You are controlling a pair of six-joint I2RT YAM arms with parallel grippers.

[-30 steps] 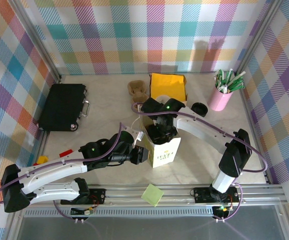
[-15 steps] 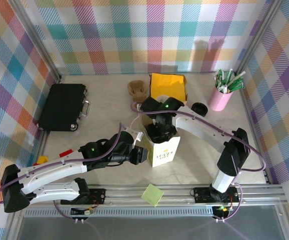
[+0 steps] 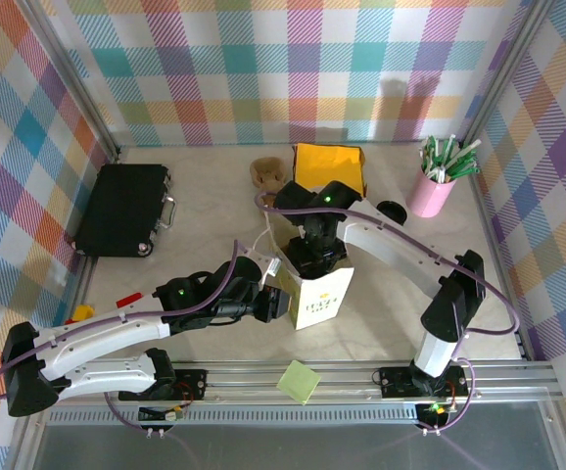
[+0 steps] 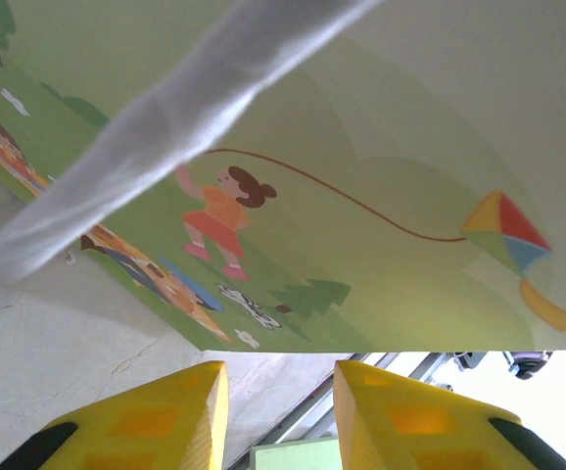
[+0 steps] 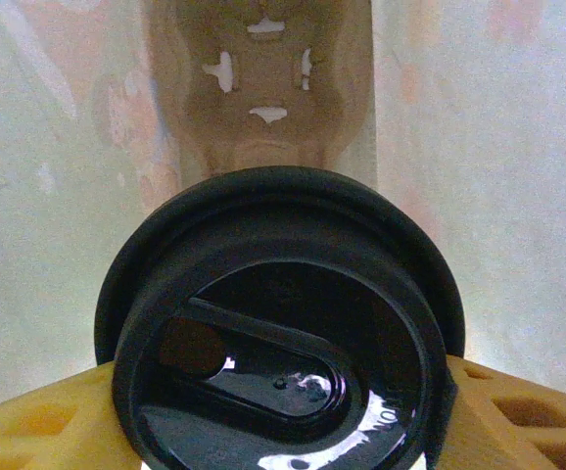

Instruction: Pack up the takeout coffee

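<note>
Plaid-walled table (image 3: 214, 196). Cup (image 5: 283, 362) clenched in right claw (image 5: 278, 421), sunk inside bag (image 3: 324, 302), bag floor beyond tips. Left claw (image 4: 278, 392) part-open, empty, bag side just ahead. Cup probably light, thin-walled, crushable: hold sides under rim, gently.

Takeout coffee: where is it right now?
In the right wrist view the takeout coffee, black lid up, is held by the right gripper inside the paper bag, which stands near-centre on the table in the top view.

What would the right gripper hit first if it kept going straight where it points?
Probably the brown floor of the bag. The right gripper points down inside the bag, holding the cup, so the cup would land first. Depth is unclear.
</note>
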